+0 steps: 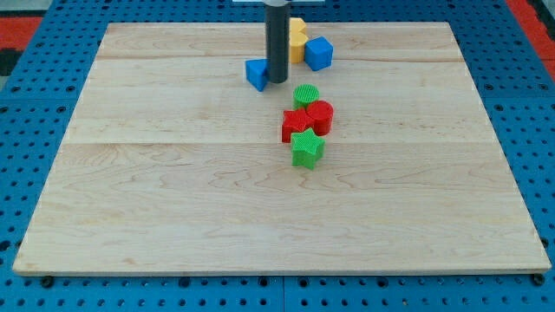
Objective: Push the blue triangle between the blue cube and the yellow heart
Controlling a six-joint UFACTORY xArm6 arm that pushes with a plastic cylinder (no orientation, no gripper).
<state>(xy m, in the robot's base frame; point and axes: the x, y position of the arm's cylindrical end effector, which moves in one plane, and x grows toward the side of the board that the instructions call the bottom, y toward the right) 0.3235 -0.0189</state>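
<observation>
One rod, no jaws on this end effector, so there is no open or closed state to record. My tip (277,81) touches the right face of the blue triangle (256,74). Yellow heart (297,39) and blue cube (318,53) sit touching, toward the view's upper right of the triangle. Green cylinder (306,95), two red blocks (309,118) and a green star (306,147) cluster mid-table (173,191).

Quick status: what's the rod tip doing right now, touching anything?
My tip: no gripper, holds nothing; it sits against the right side of the small blue triangle block, left of the yellow heart block and blue cube.
</observation>
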